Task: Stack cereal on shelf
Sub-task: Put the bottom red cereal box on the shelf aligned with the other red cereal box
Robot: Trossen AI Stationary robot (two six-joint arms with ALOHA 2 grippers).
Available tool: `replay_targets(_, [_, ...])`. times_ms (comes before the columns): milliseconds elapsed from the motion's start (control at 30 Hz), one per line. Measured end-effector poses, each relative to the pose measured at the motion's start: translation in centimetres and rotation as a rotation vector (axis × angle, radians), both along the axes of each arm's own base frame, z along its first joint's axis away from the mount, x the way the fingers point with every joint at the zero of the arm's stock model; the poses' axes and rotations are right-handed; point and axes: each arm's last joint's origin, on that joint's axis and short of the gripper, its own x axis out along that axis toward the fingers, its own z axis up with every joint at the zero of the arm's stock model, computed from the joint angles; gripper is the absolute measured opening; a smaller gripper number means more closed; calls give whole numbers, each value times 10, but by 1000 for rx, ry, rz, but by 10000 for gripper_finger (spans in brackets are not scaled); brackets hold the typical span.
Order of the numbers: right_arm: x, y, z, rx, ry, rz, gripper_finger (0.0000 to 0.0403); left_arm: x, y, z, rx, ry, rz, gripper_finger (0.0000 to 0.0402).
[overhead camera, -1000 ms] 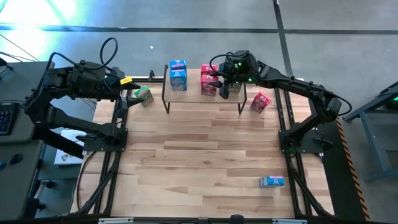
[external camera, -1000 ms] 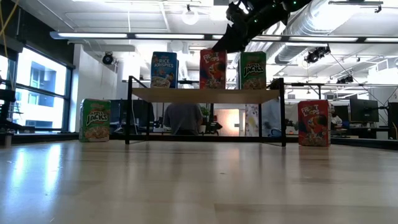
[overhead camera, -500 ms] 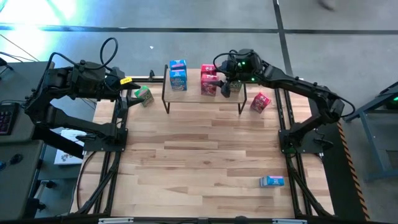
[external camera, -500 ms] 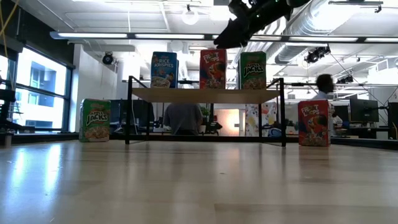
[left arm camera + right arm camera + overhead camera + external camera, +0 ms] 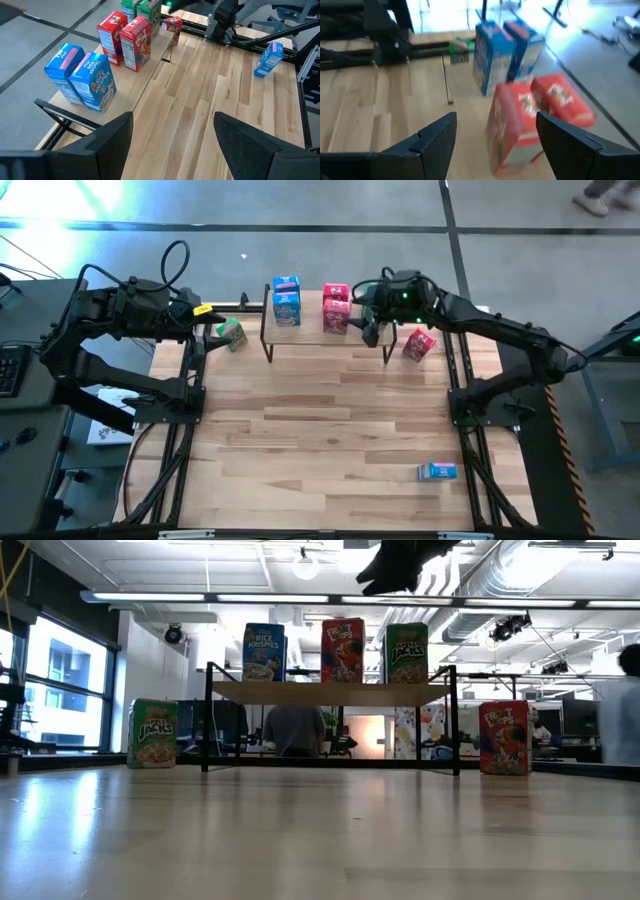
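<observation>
The right arm is stretched in from the right side, bent at the elbow, with its hand (image 5: 369,332) raised high and its fingers (image 5: 436,140) spread wide, nothing held between them. The left arm is kept folded back at the left side, its hand (image 5: 205,330) apparently open and empty too.
</observation>
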Motion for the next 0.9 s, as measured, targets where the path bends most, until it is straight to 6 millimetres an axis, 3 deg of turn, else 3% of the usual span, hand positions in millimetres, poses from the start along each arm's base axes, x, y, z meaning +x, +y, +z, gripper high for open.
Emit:
replay_targets(333, [12, 27, -19, 76, 122, -157, 266, 0, 0, 0, 0, 0, 0, 269])
replay_targets(667, [33, 25, -48, 151, 198, -259, 266, 0, 0, 0, 0, 0, 0, 269])
replay_targets(900, [39, 22, -52, 142, 189, -292, 266, 0, 0, 0, 0, 0, 0, 269])
